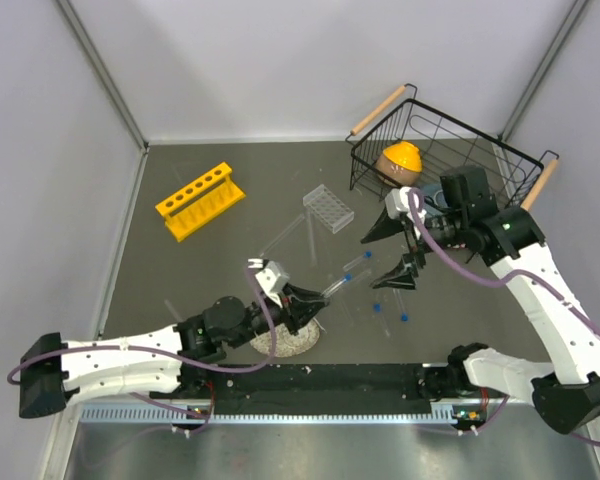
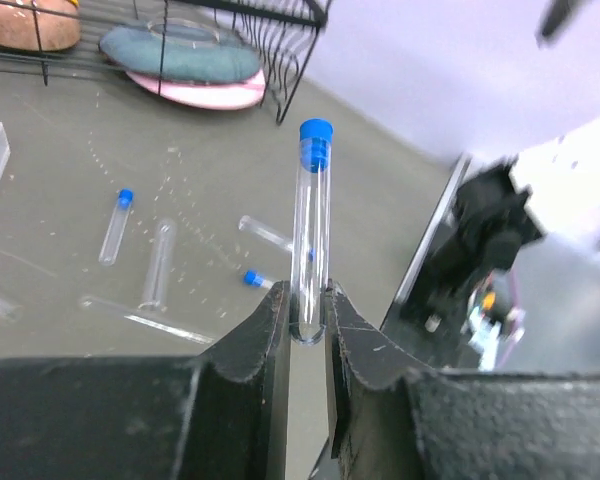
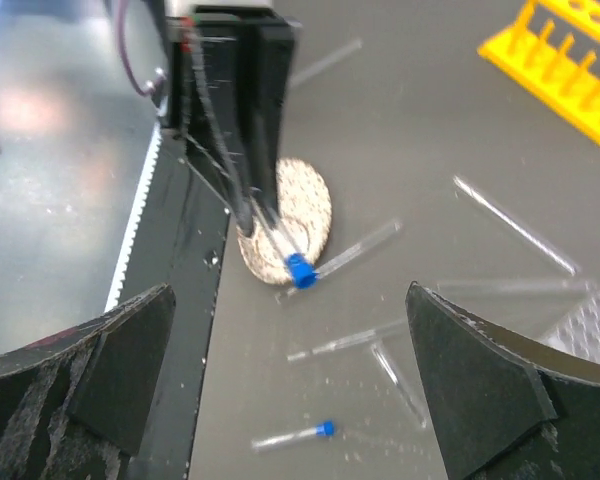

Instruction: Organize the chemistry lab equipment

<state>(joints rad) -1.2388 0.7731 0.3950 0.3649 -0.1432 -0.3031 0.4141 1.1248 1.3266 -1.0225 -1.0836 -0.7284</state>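
My left gripper [image 2: 308,320] is shut on the round bottom end of a clear blue-capped vial [image 2: 312,230], which sticks straight out beyond the fingertips. From above, the left gripper [image 1: 305,305] hovers over the table's front middle with this vial [image 1: 332,288]. My right gripper [image 1: 392,252] hangs open just right of it, with nothing between its fingers [image 3: 490,390]. Its view looks down on the held vial's cap [image 3: 299,270]. Loose vials [image 2: 115,225] and thin test tubes [image 2: 158,265] lie on the table. The yellow rack [image 1: 200,200] stands at back left, the clear rack [image 1: 328,207] near the middle.
A black wire basket [image 1: 450,150] with dishes sits at the back right, close behind the right arm. A round speckled disc [image 1: 285,342] lies under the left gripper near the front edge. Grey walls close in the table's sides and back.
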